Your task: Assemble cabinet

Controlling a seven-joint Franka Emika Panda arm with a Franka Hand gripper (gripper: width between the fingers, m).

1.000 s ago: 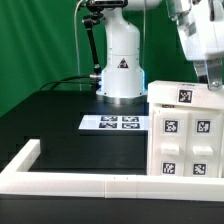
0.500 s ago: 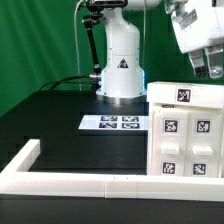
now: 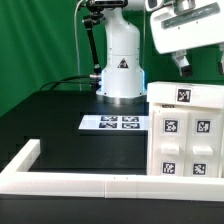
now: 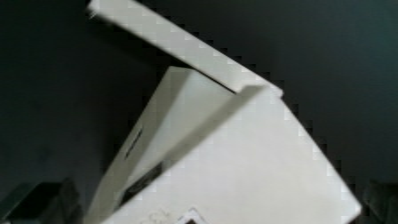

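The cabinet (image 3: 185, 135) is a large white box with black-and-white tags, standing at the exterior view's right, close behind the low white wall. My gripper (image 3: 183, 66) hangs in the air above the cabinet's top, apart from it and empty. Its fingers look spread. In the wrist view a white panel of the cabinet (image 4: 231, 150) fills the middle, with a narrow white edge (image 4: 178, 45) beyond it. The dark fingertips show only at the picture's corners.
The marker board (image 3: 115, 123) lies flat on the black table in front of the arm's white base (image 3: 122, 65). The long low white wall (image 3: 60, 180) runs along the near edge and turns back at the exterior view's left. A green curtain hangs behind.
My gripper has risen from the cabinet's top right corner. The cabinet has not moved.
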